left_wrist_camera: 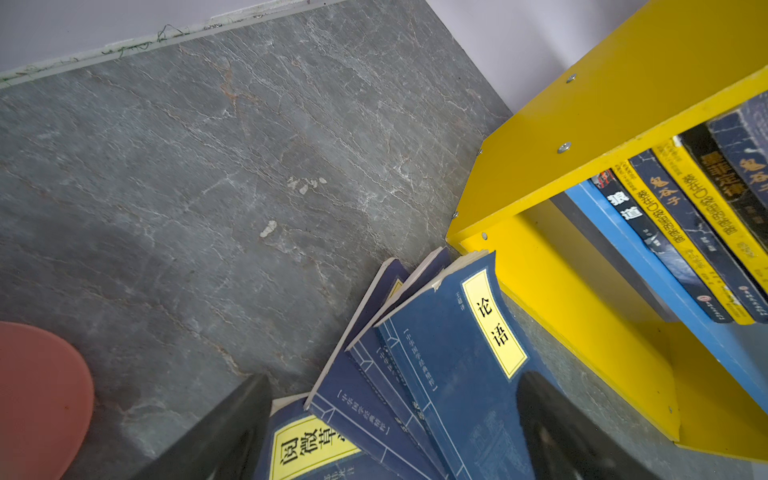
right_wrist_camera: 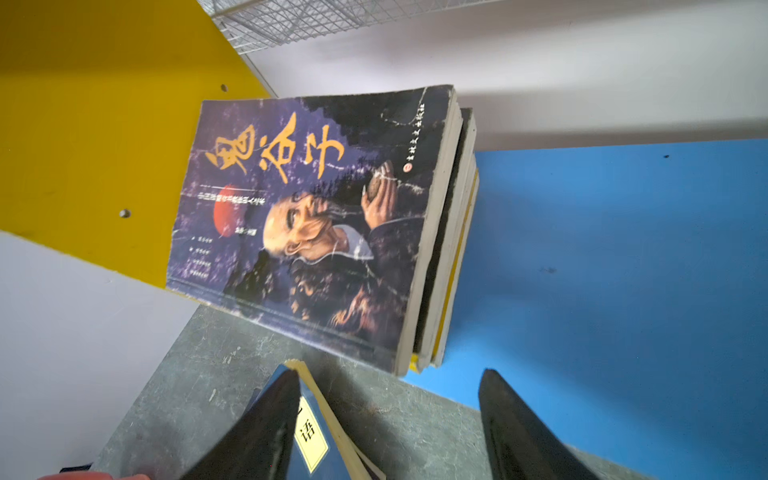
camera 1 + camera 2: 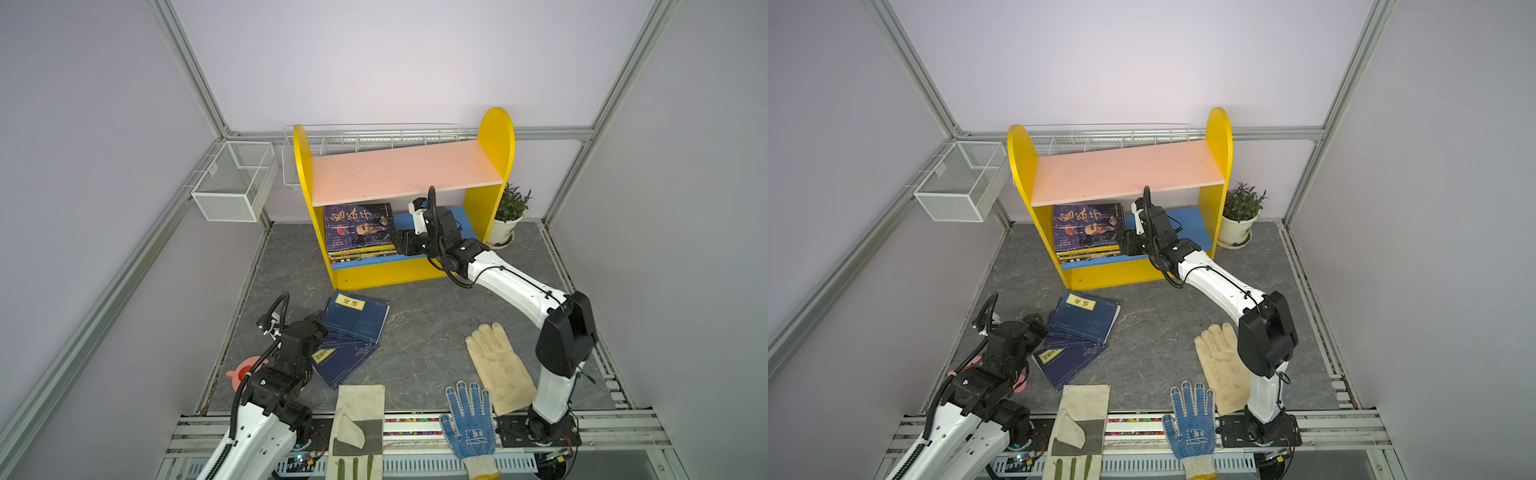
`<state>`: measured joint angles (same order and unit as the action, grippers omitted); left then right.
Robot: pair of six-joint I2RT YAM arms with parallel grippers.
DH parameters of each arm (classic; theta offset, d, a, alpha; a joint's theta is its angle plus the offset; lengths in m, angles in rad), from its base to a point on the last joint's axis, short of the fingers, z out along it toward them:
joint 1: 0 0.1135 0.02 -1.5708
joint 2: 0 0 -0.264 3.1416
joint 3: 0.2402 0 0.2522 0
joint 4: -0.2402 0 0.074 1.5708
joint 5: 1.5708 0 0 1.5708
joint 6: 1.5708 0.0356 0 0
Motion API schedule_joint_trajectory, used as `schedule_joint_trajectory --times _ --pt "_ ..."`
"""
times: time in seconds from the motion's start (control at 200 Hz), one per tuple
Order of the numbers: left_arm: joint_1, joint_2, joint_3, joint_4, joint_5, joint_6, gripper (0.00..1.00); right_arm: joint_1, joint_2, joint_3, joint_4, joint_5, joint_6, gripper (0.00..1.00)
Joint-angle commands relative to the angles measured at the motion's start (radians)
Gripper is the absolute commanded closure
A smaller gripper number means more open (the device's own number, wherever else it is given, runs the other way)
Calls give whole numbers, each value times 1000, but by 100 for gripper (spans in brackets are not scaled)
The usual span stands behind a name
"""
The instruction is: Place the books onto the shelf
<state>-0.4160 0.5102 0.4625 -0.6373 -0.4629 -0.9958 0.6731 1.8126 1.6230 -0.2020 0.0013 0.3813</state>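
- Finds a few navy books [image 3: 353,338] fanned flat on the tabletop [image 3: 428,320], just in front of the shelf [image 3: 494,141] toward its left end, not yet put away.
- Reads the top navy book [image 3: 1084,320] by its yellow title label [image 3: 1080,302]: long axis roughly side to side in both top views, near parallel to the shelf front, slightly skewed.
- Puts the left hand [image 3: 319,327] at the pile's left edge, fingers [image 1: 224,432] spread apart over the covers and clamped on nothing; not touching them.
- Puts the right hand [image 2: 390,374] well apart from that pile, inside the lower tier, fingers spread and empty, just beside the shelved books [image 2: 316,216] stacked flat at the left end of the blue lower board [image 2: 602,249].
- Judges the left hand far nearer: pile just to its right and beneath, shelf opening beyond, away from the robot.
- Expects a grip on the top cover's left end, then a carry back and rightward to the bare blue stretch or the pink upper board [image 3: 403,170].
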Motion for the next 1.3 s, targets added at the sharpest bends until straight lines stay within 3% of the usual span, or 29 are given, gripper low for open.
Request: schedule_joint_trajectory --times 0.0,0.155,0.315,0.635,1.294 --pt "6 0 5 -3 -7 -19 8 42 -76 -47 9 -1 -97 36" --pt "6 16 -5 18 -3 -20 8 105 -38 -23 -74 -67 -108 68" --pt "6 37 -7 40 11 -20 8 139 58 49 -64 -144 -72 82" --pt "6 21 -18 26 16 -20 7 155 234 236 -54 -151 -40 86" --pt "6 14 -25 28 30 -12 6 134 403 471 -116 -129 -77 85"
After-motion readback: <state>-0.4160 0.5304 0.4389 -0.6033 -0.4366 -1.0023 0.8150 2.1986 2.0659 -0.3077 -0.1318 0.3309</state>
